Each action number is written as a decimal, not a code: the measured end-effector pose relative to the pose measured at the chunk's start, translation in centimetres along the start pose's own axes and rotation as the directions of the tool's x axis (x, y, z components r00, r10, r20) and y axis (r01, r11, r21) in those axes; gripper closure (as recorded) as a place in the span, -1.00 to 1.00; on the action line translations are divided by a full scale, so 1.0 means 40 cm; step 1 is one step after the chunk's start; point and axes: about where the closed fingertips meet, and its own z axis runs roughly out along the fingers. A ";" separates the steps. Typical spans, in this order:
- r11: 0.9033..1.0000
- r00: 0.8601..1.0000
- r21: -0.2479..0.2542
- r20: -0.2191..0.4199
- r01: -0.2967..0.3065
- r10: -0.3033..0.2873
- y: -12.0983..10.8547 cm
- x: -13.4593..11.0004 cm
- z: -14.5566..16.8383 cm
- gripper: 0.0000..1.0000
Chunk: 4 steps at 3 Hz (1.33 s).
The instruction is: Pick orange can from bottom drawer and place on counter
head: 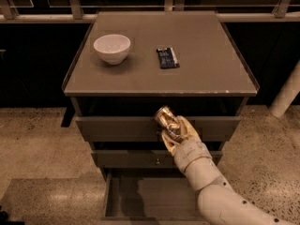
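The orange can was up in the air, tilted, with its silver end turned up and to the left. It sat in front of the face of the top drawer, just below the counter's front edge and touching neither. The gripper was clamped on it, its pale fingers pressed against the can's lower right side, so the claw alone carried the can. The cream-coloured arm rose to it from the lower right corner, crossing the front of the middle drawer. Beneath them the bottom drawer stood pulled out, its flat floor in view. Above, the counter bore a white bowl near its back left and a dark blue packet lying flat near the middle, the two apart from each other and well apart from the can. A speckled floor lay around the cabinet.
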 end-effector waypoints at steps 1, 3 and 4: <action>0.995 0.998 0.081 0.024 0.053 -0.055 -0.073 -0.040 -0.014 1.00; 0.988 0.996 0.132 0.040 0.075 -0.080 -0.109 -0.081 -0.027 1.00; 0.976 0.992 0.184 0.038 0.115 -0.124 -0.153 -0.121 -0.057 1.00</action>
